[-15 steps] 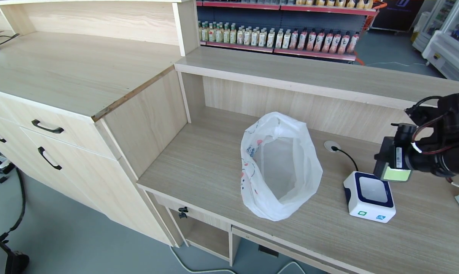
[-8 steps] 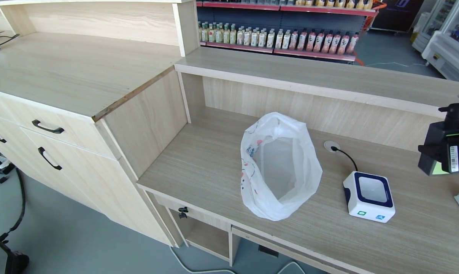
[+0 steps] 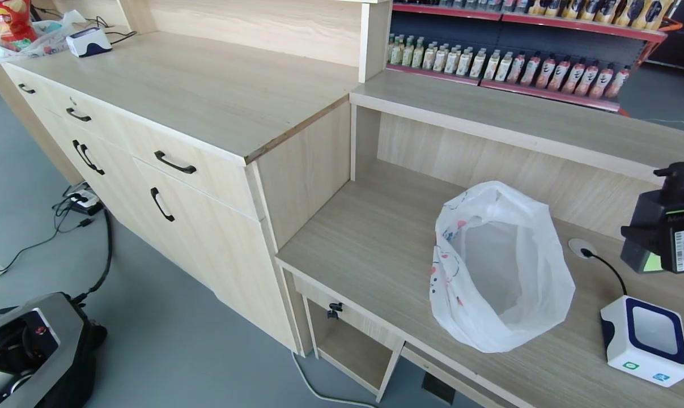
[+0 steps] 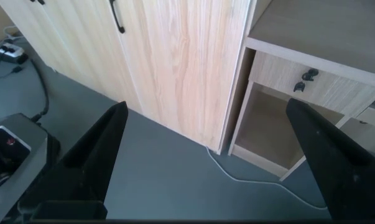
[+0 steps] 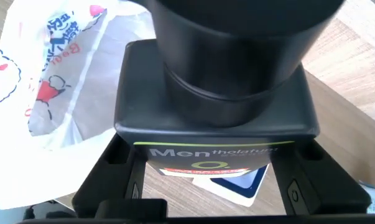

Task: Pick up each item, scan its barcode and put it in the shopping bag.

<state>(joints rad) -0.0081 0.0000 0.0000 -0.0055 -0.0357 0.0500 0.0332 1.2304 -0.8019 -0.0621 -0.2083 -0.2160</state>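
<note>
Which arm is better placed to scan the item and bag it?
Right. Its gripper holds the dark package above the counter, close to the scanner and open shopping bag. The left gripper hangs open, empty, high by the cabinet.

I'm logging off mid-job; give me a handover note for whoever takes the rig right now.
Left gripper: open, holding nothing, high over the grey floor by the wooden cabinet.
Right gripper: shut on a black container with a green label, held above the wooden counter, not over the white, blue-topped scanner.
White plastic shopping bag: open on the counter beside the scanner, looks empty.
Done: container picked up; scanned or not, cannot tell.
Left: scan if needed, bag it.
</note>
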